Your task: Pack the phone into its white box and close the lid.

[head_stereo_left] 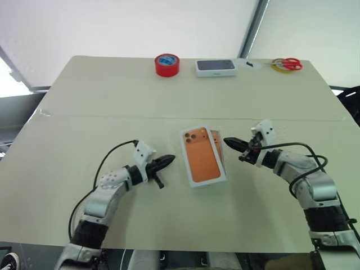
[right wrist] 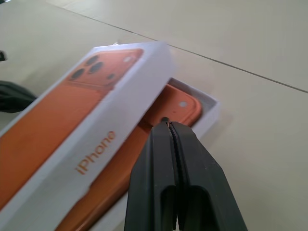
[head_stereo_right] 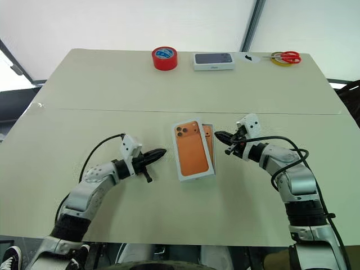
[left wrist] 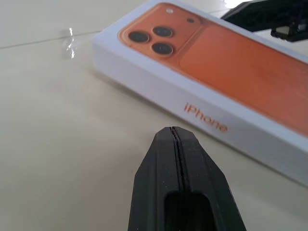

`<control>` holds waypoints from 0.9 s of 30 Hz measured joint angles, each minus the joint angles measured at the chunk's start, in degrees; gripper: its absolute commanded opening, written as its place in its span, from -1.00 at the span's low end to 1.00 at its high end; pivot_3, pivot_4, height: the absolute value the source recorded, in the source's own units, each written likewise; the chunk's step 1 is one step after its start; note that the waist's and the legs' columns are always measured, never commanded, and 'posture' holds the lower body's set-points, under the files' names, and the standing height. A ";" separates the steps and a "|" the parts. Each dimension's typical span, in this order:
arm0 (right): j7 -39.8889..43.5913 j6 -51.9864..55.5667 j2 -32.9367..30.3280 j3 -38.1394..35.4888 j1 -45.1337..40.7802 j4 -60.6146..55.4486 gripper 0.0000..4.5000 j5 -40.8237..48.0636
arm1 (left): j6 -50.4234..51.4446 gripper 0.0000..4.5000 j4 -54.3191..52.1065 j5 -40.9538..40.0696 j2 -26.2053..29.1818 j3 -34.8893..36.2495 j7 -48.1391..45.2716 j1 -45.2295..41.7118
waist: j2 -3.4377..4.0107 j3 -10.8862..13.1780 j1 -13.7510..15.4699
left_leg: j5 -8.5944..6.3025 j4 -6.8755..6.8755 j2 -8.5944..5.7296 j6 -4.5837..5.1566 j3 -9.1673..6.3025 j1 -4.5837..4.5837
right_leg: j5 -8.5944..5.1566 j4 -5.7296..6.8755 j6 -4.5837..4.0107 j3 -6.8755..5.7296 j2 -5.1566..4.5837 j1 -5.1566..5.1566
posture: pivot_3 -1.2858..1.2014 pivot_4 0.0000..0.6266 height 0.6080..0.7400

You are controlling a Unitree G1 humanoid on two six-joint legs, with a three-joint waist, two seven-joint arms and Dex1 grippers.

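Beige tabletop [head_stereo_left: 101,107], seam across it, pale wall behind. The lid [head_stereo_left: 201,154] lies mid-tabletop, skewed over the white box [right wrist: 208,113]. Right wrist view exposes the phone [right wrist: 175,108] inside the box. Left gripper [head_stereo_left: 166,162] and right gripper [head_stereo_left: 229,143] flank the lid, jaws clenched, empty.

**Desk and what lies on it**

Pale beige desk [head_stereo_left: 112,101], a seam line running across it side to side. Along the far edge: red tape roll [head_stereo_left: 167,64] with a blue core, a separate white box [head_stereo_left: 215,67] with a dark phone picture just beside it, then red-handled scissors [head_stereo_left: 288,64] on a yellow ring, well apart toward the right corner. Mid-desk, the white box [right wrist: 208,111] rests on the surface, holding the orange phone [right wrist: 179,107]; the lid [head_stereo_left: 201,155] lies skewed over it, leaving the right side uncovered.
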 measured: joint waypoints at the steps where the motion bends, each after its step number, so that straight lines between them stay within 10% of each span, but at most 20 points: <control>1: 0.54 -0.89 -0.09 0.57 0.22 -0.67 -0.97 -0.65 | -0.73 -1.00 0.82 0.35 -1.00 -0.09 0.14 -0.56 | 0.00 0.00 -0.14 | 0.00 -0.02 0.00 0.00 0.00 0.00 | 0.00 0.00 0.00 0.00 0.00 -0.02 | 0.03 -0.52 0.84; 27: 0.21 -4.74 0.54 1.71 0.50 0.66 -0.97 -10.24 | -5.94 -1.00 10.85 3.67 -9.05 0.55 3.46 -7.50 | -0.02 0.01 -0.15 | 0.12 0.02 0.00 -0.20 0.01 0.00 | 0.00 0.04 0.01 -0.02 0.05 -0.01 | 0.03 -0.52 0.84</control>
